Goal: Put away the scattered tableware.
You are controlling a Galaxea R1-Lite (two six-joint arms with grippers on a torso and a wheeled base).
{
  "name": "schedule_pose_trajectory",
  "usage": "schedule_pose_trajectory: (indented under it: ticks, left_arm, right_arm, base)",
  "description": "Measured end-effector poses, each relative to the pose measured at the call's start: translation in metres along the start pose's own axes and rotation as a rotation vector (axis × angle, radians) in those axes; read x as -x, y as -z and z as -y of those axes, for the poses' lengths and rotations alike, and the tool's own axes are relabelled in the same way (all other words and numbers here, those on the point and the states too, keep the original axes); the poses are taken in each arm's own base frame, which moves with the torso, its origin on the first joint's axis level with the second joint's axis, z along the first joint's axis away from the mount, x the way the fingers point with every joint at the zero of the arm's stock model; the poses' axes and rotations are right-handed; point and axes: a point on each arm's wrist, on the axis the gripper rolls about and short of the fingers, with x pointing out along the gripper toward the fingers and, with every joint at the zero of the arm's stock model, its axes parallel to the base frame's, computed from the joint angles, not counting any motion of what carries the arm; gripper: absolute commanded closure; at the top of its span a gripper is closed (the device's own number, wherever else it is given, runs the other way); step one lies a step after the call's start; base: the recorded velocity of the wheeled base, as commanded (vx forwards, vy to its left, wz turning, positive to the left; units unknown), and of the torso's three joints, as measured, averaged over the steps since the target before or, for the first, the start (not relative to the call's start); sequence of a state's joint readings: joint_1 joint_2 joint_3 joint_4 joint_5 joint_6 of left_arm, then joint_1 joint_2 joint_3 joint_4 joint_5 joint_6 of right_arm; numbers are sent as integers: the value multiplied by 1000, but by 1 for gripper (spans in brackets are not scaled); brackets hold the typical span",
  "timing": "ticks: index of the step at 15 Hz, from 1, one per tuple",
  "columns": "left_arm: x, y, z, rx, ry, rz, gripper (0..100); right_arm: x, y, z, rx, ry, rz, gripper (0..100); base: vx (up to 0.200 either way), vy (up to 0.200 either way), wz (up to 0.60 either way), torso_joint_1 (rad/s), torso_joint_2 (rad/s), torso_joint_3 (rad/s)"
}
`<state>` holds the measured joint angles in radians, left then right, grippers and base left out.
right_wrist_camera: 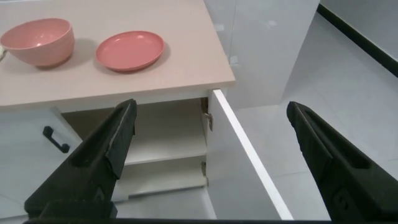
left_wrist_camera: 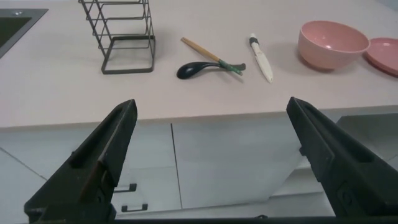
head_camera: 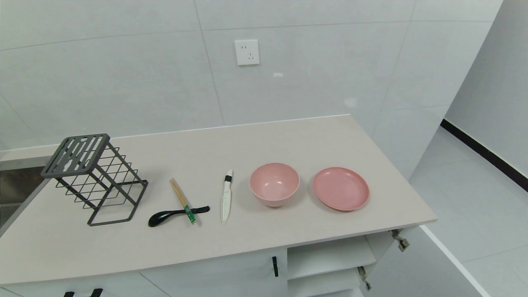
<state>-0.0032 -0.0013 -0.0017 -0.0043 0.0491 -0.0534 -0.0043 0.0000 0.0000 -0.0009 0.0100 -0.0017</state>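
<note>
Pink plastic by the look of it, the bowl (head_camera: 274, 183) and plate (head_camera: 340, 188) sit side by side towards the right of the counter (head_camera: 247, 140), close but apart, with the plate nearest the right end. Left of the bowl lies a pale knife (head_camera: 226, 197), pointing near to far, then the chopsticks (head_camera: 181, 198) crossing the handle of a black spoon (head_camera: 175, 213), and at the far left a dark wire rack (head_camera: 95, 175) with a slotted top, standing upright beside the sink (head_camera: 16, 185). Under the counter's right end a cabinet stands open, its door (right_wrist_camera: 249, 162) swung out and its white shelves (head_camera: 330, 258) bare. Nothing looks put away yet, so I judge the task to be at its very start: choosing a first piece and reaching for it. The flat cutlery will need a low pinch at the counter top, and the slots in the rack a fairly upright drop. The left gripper (left_wrist_camera: 210, 107) hangs on the near side of the counter, facing the cutlery, its fingers spread wide and holding nothing; the right gripper (right_wrist_camera: 210, 107) faces the open cabinet, equally wide and empty, touching nothing.
</note>
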Motion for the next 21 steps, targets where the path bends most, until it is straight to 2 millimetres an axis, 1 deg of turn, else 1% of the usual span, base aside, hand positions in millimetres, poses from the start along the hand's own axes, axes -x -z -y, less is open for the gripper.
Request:
schedule_pose_trajectory:
  ticks: [9, 10, 12, 13, 15, 16, 17, 19, 21]
  left_arm:
    - [0, 0, 0, -1, 0, 0, 0]
    - [0, 0, 0, -2, 0, -1, 0]
    - [0, 0, 0, -5, 0, 0, 0]
    - [0, 0, 0, -6, 0, 0, 0]
    - [0, 0, 0, -6, 1, -1, 0]
    - [0, 0, 0, -6, 1, -2, 0]
    - [0, 0, 0, -6, 1, -2, 0]
    - [0, 0, 0, -6, 2, -2, 0]
    - [0, 0, 0, -6, 2, -2, 0]
  right_arm:
    - [0, -1, 0, 6, -10, 5, 0]
    - [0, -2, 0, 9, -11, 24, 0]
    - [1, -15, 0, 49, -15, 147, 0]
    - [1, -15, -1, 66, -48, 152, 0]
    - [0, -12, -3, 71, -111, 98, 0]
    - [-1, -15, -3, 69, -153, 57, 0]
    - [-4, -19, -4, 65, -190, 11, 0]
    - [-14, -31, -5, 52, -262, -95, 0]
    - [-29, -40, -6, 37, -319, -200, 0]
  base:
    - [0, 0, 0, 0, 0, 0]
    - [0, 0, 0, 0, 0, 0]
    - [0, 0, 0, 0, 0, 0]
    - [0, 0, 0, 0, 0, 0]
    - [200, 0, 0, 2, 2, 5]
    - [200, 0, 0, 2, 2, 7]
    - [0, 0, 0, 0, 0, 0]
    - [0, 0, 0, 0, 0, 0]
    - [0, 0, 0, 25, 11, -6]
